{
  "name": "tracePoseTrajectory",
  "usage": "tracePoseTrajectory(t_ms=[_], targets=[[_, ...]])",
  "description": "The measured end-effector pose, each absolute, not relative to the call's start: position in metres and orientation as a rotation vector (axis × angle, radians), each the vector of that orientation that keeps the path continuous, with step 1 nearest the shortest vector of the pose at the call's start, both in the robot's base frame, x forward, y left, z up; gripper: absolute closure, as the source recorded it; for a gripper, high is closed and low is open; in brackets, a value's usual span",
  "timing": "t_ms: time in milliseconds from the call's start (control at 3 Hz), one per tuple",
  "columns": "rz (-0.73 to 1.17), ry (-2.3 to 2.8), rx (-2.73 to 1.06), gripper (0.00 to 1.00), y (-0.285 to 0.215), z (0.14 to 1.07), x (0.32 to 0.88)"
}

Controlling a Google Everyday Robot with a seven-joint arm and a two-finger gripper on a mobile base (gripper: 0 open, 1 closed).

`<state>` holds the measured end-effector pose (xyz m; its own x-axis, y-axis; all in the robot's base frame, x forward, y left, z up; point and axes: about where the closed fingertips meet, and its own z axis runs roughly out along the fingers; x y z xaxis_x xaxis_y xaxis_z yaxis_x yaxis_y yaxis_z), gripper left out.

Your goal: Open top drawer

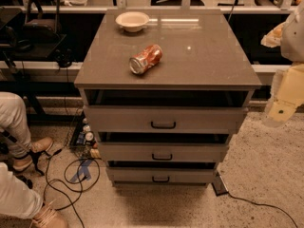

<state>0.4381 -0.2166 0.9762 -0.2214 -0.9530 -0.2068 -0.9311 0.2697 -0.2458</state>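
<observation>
Distance is my first worry: my pincer [282,109] hangs at the right edge of the view, out past the front right corner of the worktop [209,61] and well apart from the top drawer [123,118]. Its fingers are well apart, though I cannot tell exactly how far open it is, and it has hold of nothing. The drawer sits just under the worktop, its small black handle [163,125] at the centre of the front.

That loop is a slim target. Coming in from the side I could slip off it, or drop too low and catch the middle drawer's handle [162,156] instead. A pull off the straight line could bind the drawer. A hard jerk could shake the worktop and send the can [146,59], lying on its side near the front, rolling over the edge. The bowl [132,21] at the back looks safer.
</observation>
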Motion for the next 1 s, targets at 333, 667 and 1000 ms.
tracePoseTrajectory(t_ms=[333, 667, 1000], targets=[[-0.099, 2.232, -1.725, 0.00, -0.217, 0.976, 0.438], [-0.073, 2.209, -1.728, 0.00, -0.216, 0.949, 0.450], [0.005, 2.168, -1.769, 0.00, -0.206, 0.877, 0.479]])
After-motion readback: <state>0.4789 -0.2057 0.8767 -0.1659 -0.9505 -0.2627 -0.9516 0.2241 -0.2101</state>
